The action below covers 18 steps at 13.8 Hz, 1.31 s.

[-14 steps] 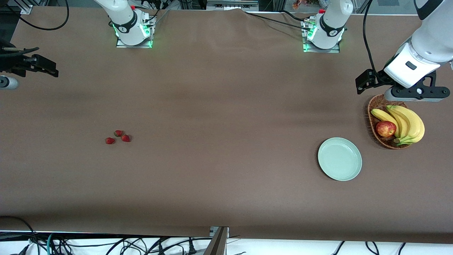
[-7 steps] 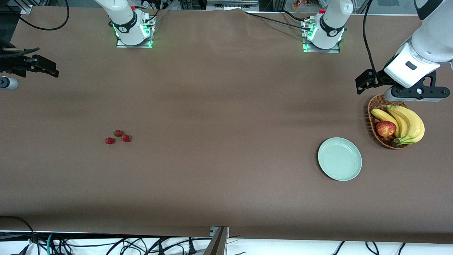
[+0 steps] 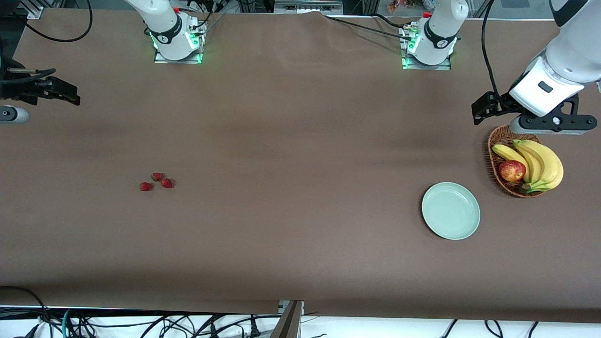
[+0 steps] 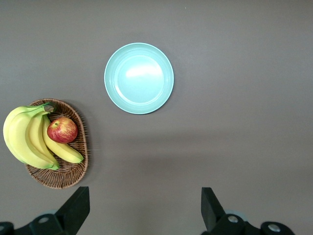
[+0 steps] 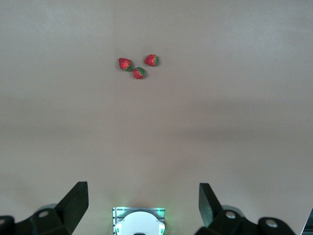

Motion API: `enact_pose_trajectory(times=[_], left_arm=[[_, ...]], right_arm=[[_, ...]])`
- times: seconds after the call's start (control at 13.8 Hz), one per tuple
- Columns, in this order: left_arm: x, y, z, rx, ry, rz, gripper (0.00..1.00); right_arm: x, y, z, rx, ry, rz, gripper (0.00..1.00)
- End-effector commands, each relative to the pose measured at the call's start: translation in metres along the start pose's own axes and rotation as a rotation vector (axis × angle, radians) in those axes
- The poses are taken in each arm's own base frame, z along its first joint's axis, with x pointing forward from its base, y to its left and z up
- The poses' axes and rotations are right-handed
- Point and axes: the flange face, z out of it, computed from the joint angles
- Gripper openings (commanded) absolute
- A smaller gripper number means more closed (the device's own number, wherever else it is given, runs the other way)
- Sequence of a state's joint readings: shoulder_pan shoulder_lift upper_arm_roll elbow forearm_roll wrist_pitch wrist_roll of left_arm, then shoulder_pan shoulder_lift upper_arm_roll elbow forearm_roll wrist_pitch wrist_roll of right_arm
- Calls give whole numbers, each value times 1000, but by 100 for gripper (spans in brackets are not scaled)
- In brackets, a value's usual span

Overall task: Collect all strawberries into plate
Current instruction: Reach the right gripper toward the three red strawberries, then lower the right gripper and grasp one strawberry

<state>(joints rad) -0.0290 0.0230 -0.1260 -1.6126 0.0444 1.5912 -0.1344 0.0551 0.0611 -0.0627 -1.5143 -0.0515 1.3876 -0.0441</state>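
Note:
Three strawberries [image 3: 157, 182] lie close together on the brown table toward the right arm's end; they also show in the right wrist view [image 5: 139, 73]. The pale mint-green plate [image 3: 450, 211] is bare, toward the left arm's end, nearer the front camera than the basket; it also shows in the left wrist view [image 4: 139, 78]. My left gripper [image 3: 549, 124] [image 4: 145, 215] is open and empty, high over the table beside the basket. My right gripper [image 3: 11, 113] [image 5: 143, 210] is open and empty, high at the table's right-arm end, partly out of the front view.
A brown wicker basket [image 3: 497, 141] [image 4: 73, 176] holds bananas [image 3: 540, 162] [image 4: 24, 139] and a red-yellow apple [image 3: 512, 170] [image 4: 62, 129] beside the plate. The arm bases [image 3: 176, 40] [image 3: 429, 44] stand along the table's edge farthest from the front camera. Cables hang below the nearest edge.
My right gripper has shifted slightly inward over the table's end. The left arm, strawberries and plate have not moved.

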Motion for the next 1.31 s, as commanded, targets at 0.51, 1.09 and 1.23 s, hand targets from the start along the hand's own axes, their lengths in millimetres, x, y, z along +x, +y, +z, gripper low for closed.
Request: enact_pose_trajectory(times=[0.51, 1.09, 1.23], left_arm=[[-2, -7, -2, -14, -36, -13, 100], [-4, -2, -3, -12, -47, -3, 100], [-4, -2, -3, -12, -47, -3, 100]], right_arm=[[73, -1, 80, -16, -36, -1, 100], [156, -52, 257, 32, -53, -41, 100], [151, -58, 293, 30, -13, -50, 100]])
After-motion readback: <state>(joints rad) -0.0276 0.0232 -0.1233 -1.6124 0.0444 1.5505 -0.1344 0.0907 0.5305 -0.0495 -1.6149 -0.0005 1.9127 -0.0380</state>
